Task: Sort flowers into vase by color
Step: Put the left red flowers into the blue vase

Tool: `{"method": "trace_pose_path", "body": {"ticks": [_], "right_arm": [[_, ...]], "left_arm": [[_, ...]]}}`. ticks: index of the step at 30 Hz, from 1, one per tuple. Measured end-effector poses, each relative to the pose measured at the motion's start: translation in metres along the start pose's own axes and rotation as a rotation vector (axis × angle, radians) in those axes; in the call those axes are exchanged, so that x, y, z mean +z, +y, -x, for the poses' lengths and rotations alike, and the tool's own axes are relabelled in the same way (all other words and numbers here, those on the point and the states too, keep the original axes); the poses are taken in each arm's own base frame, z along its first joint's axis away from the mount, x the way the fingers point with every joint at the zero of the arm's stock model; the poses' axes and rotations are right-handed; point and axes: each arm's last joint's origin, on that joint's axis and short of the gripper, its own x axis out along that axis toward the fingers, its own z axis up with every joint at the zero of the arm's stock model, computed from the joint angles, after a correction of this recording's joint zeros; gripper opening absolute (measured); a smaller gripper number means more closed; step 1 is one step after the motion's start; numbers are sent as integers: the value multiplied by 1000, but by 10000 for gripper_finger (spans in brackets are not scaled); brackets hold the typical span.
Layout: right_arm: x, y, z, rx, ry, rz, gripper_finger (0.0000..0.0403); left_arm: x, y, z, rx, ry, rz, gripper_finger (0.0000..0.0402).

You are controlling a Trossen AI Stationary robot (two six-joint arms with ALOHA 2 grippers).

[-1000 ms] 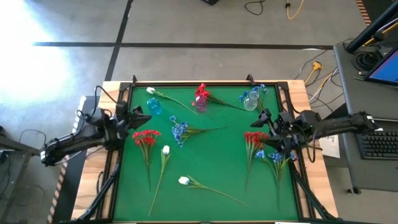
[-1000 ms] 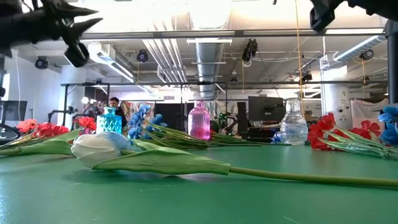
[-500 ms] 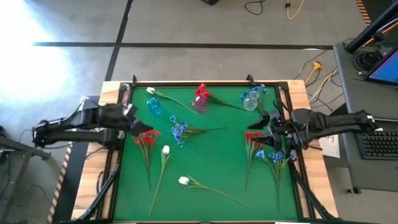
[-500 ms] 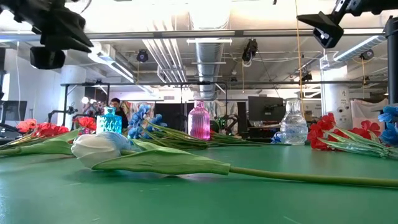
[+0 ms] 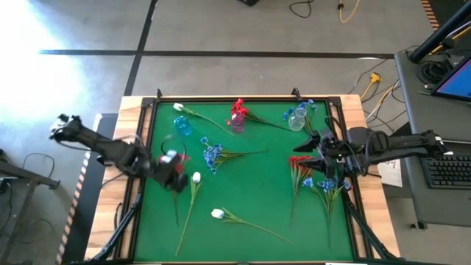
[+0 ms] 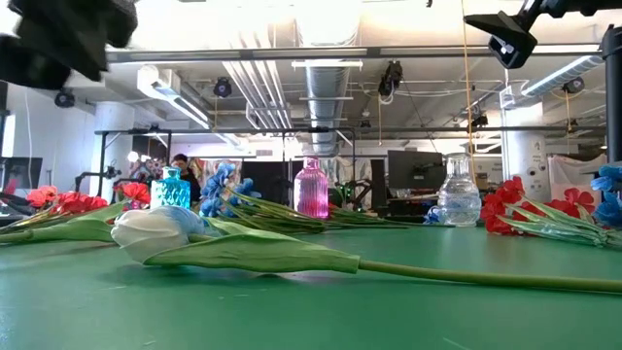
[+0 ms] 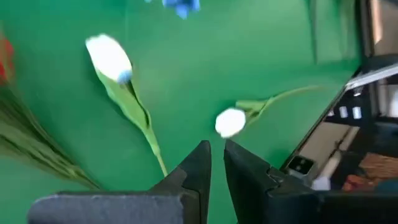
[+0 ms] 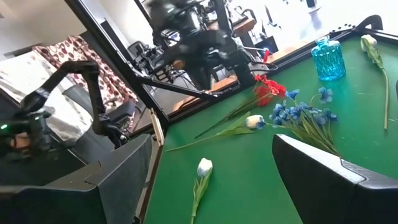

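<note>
Left wrist view alone shows left hand (image 7: 216, 163) nearly shut.

From my left wrist camera I see the left gripper (image 7: 216, 163) with its two dark fingers (image 7: 196, 171) nearly together, only a thin gap between them; it hangs over the green worktop (image 7: 249, 56); just beyond the tips lies a white bud (image 7: 231, 122), its stem running off toward the worktop's edge; a second white bud (image 7: 108, 55) lies farther off, its green stem (image 7: 140, 118) slanting toward the gripper; blue blooms (image 7: 182, 5) show at one border; a bit of red (image 7: 5, 59) and several green stems (image 7: 34, 155) show at another; beyond the worktop's edge I can make out blurred frame parts (image 7: 348, 112).
</note>
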Motion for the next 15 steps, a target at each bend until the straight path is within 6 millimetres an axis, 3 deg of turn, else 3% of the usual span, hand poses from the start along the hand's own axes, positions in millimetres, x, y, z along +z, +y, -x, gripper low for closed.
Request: {"method": "trace_pose_path", "body": {"ticks": [7, 15], "right_arm": [[0, 0, 0, 0, 1, 0, 325], [4, 2, 2, 9, -17, 2, 325]], "left_arm": [[-42, -14, -33, 135, 27, 120, 37], [-51, -14, -67, 276, 62, 30, 71]]}}
